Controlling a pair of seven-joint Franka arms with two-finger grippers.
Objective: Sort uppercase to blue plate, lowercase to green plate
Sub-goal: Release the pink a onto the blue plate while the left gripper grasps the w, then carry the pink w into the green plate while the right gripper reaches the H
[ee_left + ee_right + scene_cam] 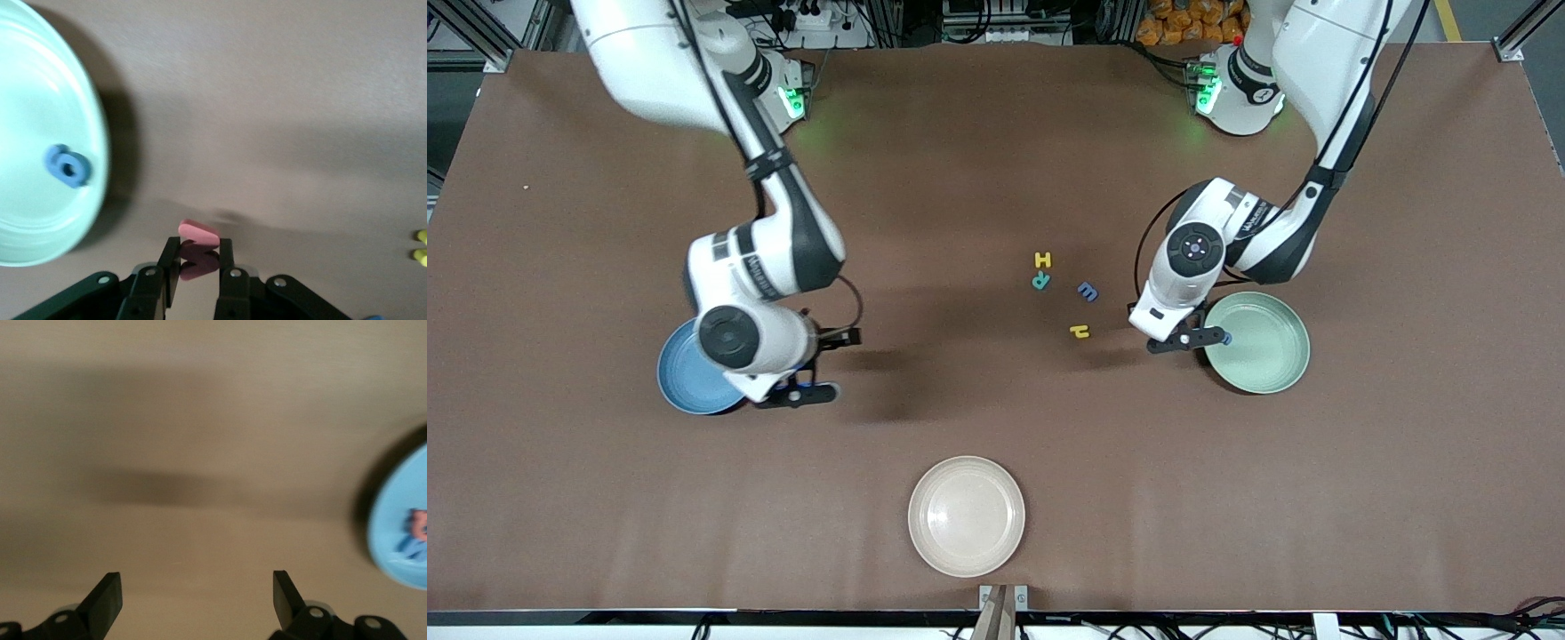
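While the left gripper (198,267) hangs over bare table just beside the rim of the green plate (1272,366), its fingers (168,270) are pinched tight on a red foam letter (198,245), most likely the w, though its shape is half hidden between the pads. A blue g (67,166) lies in that plate near the rim. The right gripper (197,600) hovers over bare table just beside the blue plate (680,378), at the right arm's end, with its jaws spread wide and nothing between them; the right wrist view shows a reddish letter (419,523) and a blue letter (408,545) lying together in that plate, too blurred to read.

Between the two plates, the yellow H (1042,260) is close to the teal R (1040,281), which lies nearer to the front camera. The blue m (1088,291) and yellow h (1080,332) lie near them, toward the green plate. A cream plate (967,516) sits nearest the front camera. Small lettering on the left arm's wrist cannot be read.
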